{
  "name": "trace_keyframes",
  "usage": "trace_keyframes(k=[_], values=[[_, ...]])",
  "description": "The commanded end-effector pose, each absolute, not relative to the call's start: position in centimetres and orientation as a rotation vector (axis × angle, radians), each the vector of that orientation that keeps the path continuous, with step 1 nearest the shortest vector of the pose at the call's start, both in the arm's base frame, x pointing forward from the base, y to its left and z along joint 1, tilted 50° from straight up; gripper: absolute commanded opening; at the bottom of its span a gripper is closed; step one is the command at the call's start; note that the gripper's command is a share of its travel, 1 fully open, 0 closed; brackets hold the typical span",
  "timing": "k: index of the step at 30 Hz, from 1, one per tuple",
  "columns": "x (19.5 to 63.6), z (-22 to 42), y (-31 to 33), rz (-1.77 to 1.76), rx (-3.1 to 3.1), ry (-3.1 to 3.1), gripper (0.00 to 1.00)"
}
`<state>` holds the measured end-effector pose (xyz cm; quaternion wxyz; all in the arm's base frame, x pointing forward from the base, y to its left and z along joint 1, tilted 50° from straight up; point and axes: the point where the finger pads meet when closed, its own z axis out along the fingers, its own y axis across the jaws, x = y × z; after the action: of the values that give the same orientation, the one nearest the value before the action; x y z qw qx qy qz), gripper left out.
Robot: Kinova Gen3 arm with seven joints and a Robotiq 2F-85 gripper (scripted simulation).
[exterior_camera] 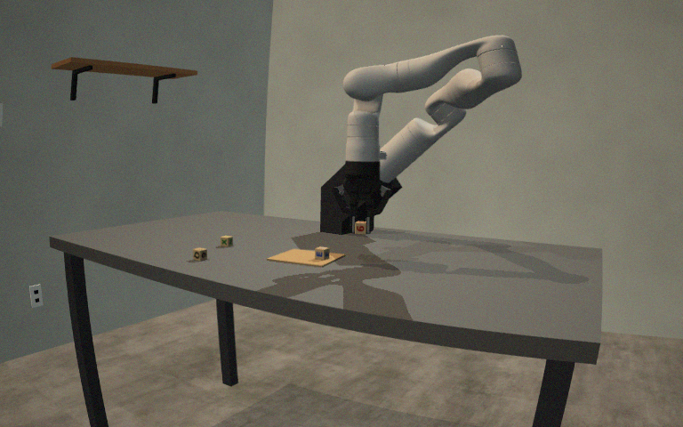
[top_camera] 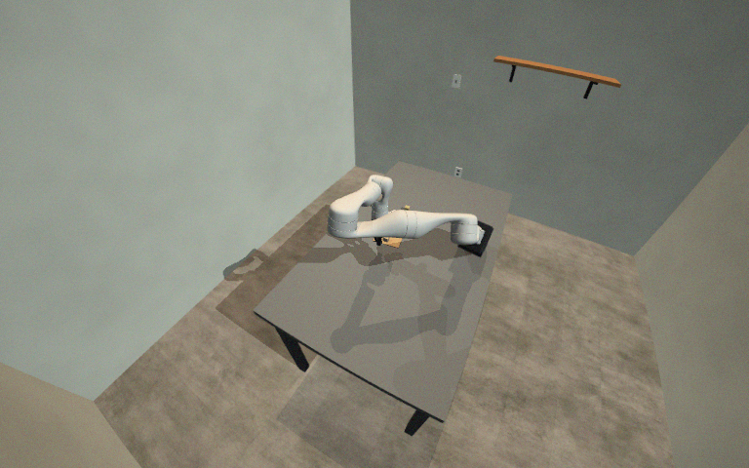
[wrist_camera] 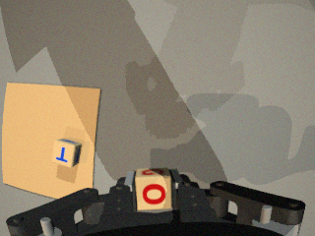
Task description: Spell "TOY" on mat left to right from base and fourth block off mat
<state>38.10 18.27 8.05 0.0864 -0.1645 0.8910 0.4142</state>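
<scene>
The gripper [top_camera: 378, 241] [exterior_camera: 360, 226] [wrist_camera: 153, 182] is clamped on a small pale wooden cube, the red-lettered block [exterior_camera: 360, 228] [wrist_camera: 154, 194], one finger on each side of it, and holds it up off the gray table [top_camera: 342, 287] [exterior_camera: 453, 302] [wrist_camera: 123, 29]. In the wrist view this block shows a bold red O on the face toward the camera, and part of another red mark on the face beyond. The exterior view shows a rounded red figure on its side. The mat [top_camera: 393, 244] [exterior_camera: 289, 256] [wrist_camera: 34, 118] is a thin, flat, plain tan square lying on the table, with a shadow across part of it. On it sits the blue-lettered block [top_camera: 385, 239] [exterior_camera: 321, 253] [wrist_camera: 65, 152], toward one edge. Its top bears a blue T, which looks upside down and a little turned in the wrist view; the exterior view shows a blue mark like an E on one side and a darker mark, too small to read, on the next. Off the mat, well apart from it, two more blocks rest on the table near each other. The green-marked block [exterior_camera: 226, 241] shows a green X-like mark on one side, while the dark-lettered block [exterior_camera: 199, 253] has rounded dark marks on two sides. Their top letters are too small to read.
</scene>
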Motion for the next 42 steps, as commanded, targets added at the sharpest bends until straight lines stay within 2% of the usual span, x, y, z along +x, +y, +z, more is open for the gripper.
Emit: trace_keyframes(k=[1,27,42], values=[[38.7,9.3,17.1,1.225,-0.477,2.637,0.21],[38.7,10.0,16.1,1.23,-0.458,2.645,0.21],[39.0,8.7,15.1,1.304,-0.146,2.762,0.21]])
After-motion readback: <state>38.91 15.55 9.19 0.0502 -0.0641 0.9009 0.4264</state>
